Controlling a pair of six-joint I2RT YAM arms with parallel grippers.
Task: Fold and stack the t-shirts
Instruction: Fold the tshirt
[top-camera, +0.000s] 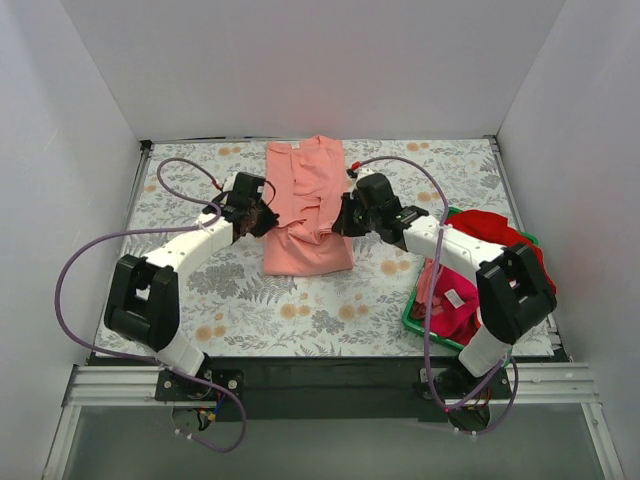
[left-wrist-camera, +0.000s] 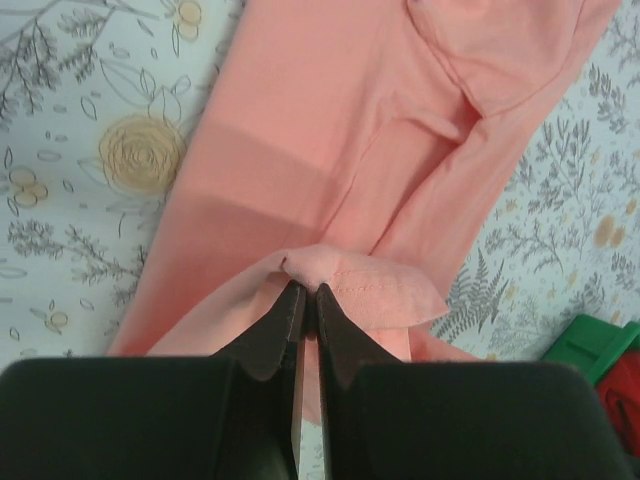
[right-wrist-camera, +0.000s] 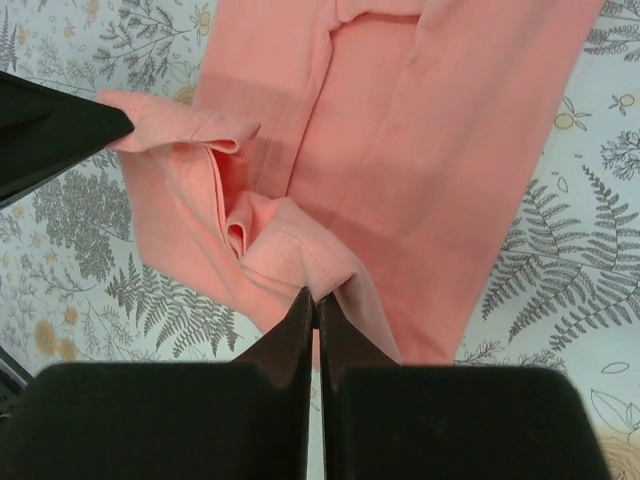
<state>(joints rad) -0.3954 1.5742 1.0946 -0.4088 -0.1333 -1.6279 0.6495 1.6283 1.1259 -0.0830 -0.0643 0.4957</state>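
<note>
A salmon-pink t-shirt lies lengthwise in the middle of the table, its sides folded in. My left gripper is shut on the shirt's left hem edge and lifts it. My right gripper is shut on the right hem edge and lifts it too. The left gripper's finger shows in the right wrist view holding the other corner. Red and magenta shirts lie bunched in the green basket.
The green plastic basket stands at the right front of the flowered tablecloth; a corner of it shows in the left wrist view. White walls close in the table on three sides.
</note>
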